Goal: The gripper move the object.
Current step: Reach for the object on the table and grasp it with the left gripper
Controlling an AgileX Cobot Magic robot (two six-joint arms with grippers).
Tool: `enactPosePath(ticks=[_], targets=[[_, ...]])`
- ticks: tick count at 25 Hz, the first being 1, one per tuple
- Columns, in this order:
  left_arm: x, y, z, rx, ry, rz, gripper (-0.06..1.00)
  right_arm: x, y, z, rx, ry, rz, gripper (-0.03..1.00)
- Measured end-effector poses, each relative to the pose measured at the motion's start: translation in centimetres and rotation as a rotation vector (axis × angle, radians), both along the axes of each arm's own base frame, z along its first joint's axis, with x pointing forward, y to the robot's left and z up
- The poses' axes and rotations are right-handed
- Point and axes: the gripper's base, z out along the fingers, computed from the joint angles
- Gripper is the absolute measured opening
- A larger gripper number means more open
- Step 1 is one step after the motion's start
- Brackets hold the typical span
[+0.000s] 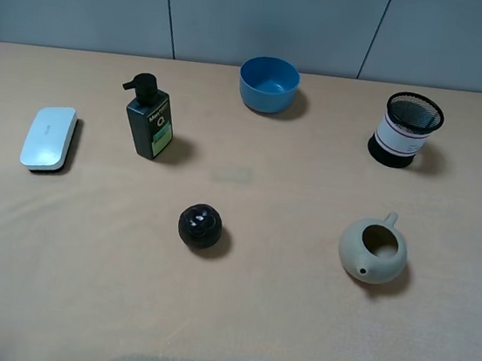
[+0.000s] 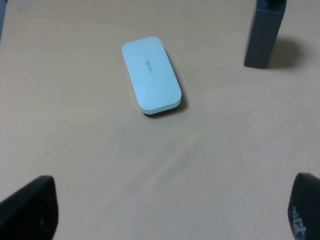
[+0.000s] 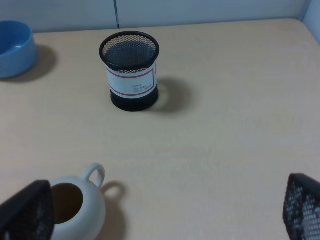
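The object, a flat white rounded slab [image 1: 48, 137] with a dark underside, lies at the table's far left, beside the pump bottle. In the left wrist view the slab [image 2: 151, 75] lies flat, well ahead of my left gripper [image 2: 167, 212]. That gripper is open, its black fingertips [image 2: 30, 210] wide apart with only bare table between them. My right gripper [image 3: 165, 212] is open too and holds nothing. It hovers by the beige teapot [image 3: 75, 210]. In the high view only dark bits of both arms show at the bottom corners.
A dark green pump bottle [image 1: 149, 121] stands just right of the slab. A blue bowl [image 1: 269, 84] sits at the back middle and a black mesh cup [image 1: 405, 130] at the back right. A black ball [image 1: 200, 227] sits mid-table. The beige teapot [image 1: 373, 250] stands front right.
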Motion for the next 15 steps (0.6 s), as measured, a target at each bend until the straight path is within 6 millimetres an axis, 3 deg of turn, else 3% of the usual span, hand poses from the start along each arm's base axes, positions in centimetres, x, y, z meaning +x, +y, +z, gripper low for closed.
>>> enactPosePath(ticks=[15], targets=[[0.0,0.0,0.0,0.0,0.0,0.0,0.93,0.0,0.0,0.01,0.0,-0.001,0.0,0.69]])
